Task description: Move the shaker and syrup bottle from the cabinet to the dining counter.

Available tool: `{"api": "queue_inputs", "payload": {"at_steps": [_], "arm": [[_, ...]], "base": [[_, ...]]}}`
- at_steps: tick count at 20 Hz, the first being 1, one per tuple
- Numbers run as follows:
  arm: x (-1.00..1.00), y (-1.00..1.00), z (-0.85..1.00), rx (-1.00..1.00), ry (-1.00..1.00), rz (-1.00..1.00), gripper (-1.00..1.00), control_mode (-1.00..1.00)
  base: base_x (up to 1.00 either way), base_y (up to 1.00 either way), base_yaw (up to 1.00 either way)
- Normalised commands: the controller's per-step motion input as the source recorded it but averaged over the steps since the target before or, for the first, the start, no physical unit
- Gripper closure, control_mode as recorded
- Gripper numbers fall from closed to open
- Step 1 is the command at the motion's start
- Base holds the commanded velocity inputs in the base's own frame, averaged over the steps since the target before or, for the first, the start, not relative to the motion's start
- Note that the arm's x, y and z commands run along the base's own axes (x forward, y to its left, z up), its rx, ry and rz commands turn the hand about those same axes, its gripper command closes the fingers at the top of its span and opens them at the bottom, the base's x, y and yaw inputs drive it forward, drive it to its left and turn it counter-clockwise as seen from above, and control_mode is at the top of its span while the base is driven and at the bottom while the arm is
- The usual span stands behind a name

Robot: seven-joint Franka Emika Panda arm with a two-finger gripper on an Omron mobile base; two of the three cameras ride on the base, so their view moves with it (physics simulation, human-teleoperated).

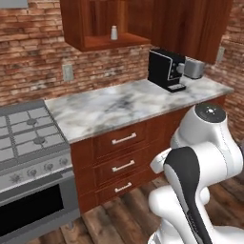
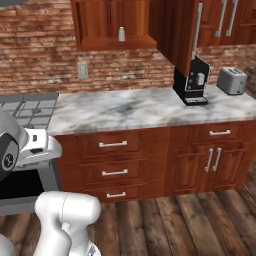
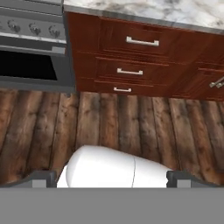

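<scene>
Left base view shows the cabinet (image 1: 102,21) as the landmark: its door stands swung open, as the right base view makes plain with the door (image 2: 176,32) edge-on and its long silver bar handle (image 2: 198,31) facing out. So the opening step looks done, and the shelf inside is reachable.

Below the cabinet runs the marble kitchen countertop (image 1: 128,102), with nothing of the task set on it; a black coffee machine (image 1: 165,69) and a toaster (image 1: 194,68) stand on it to the right of the cabinet, and a stove (image 1: 28,138) sits to the lower left of it.

The arm is folded low, well below the cabinet and in front of the wood drawers (image 3: 140,43). In the hand view the gripper (image 3: 111,177) points down at the plank floor (image 3: 113,122), its two fingertips (image 3: 43,178) set wide apart with nothing between them, so it holds nothing.

The shaker (image 1: 114,32) stands upright on the cabinet's open shelf, near the middle, untouched. I can't make out the syrup bottle inside the cabinet from either base view, so whether it has been carried off or is merely hidden I cannot tell. The dining counter isn't anywhere near the cabinet in these pictures.

My judgement: the shaker at least is left to fetch, so the task is at best half done.
</scene>
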Motion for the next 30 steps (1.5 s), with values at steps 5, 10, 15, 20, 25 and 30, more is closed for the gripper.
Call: {"api": "queue_inputs", "payload": {"at_steps": [5,10,15,20,25,30], "arm": [[0.00,0.00,0.00,0.00,0.00,0.00,-1.00,1.00],[0.00,0.00,0.00,0.00,0.00,0.00,-1.00,1.00],[0.00,0.00,0.00,0.00,0.00,0.00,-1.00,1.00],[0.00,0.00,0.00,0.00,0.00,0.00,-1.00,1.00],[0.00,0.00,0.00,0.00,0.00,0.00,-1.00,1.00],[0.00,0.00,0.00,0.00,0.00,0.00,-1.00,1.00]], "base": [[0.71,-0.31,0.13],[0.70,-0.27,0.19],[0.70,-0.27,0.15],[0.57,-0.37,0.11],[0.61,-0.21,0.10],[0.48,-0.15,0.12]]}}
